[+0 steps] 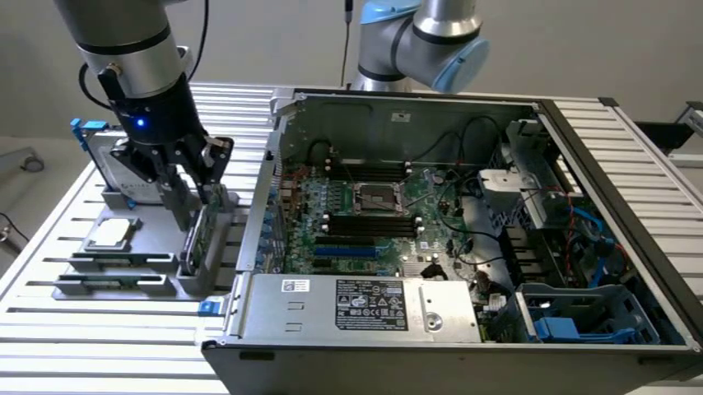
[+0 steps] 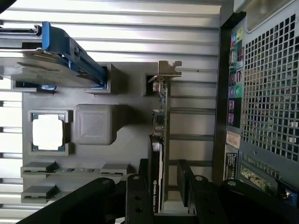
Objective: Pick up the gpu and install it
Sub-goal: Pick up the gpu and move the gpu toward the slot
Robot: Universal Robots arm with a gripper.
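Note:
The gpu [image 1: 196, 245] stands on edge in a slot of the grey holder [image 1: 123, 284] on the slatted table, at the exterior view's left of the open computer case [image 1: 615, 247]. In the wrist view the gpu [image 2: 160, 119] shows its dark board, black shroud and silver bracket at the far end. My gripper [image 1: 200, 212] is lowered over the card, and in the wrist view the gripper [image 2: 163, 186] straddles it with one finger on each face. Its jaws are open, with a gap showing on one side of the card.
In the grey holder [image 2: 126, 93] also sit a square silver CPU chip [image 2: 47, 132] and a hard drive in a blue frame [image 2: 63, 53]. The case's rear panel [image 2: 261, 93] is close beside the holder. A second arm [image 1: 423, 41] stands behind the case. The motherboard [image 1: 374, 214] lies exposed inside.

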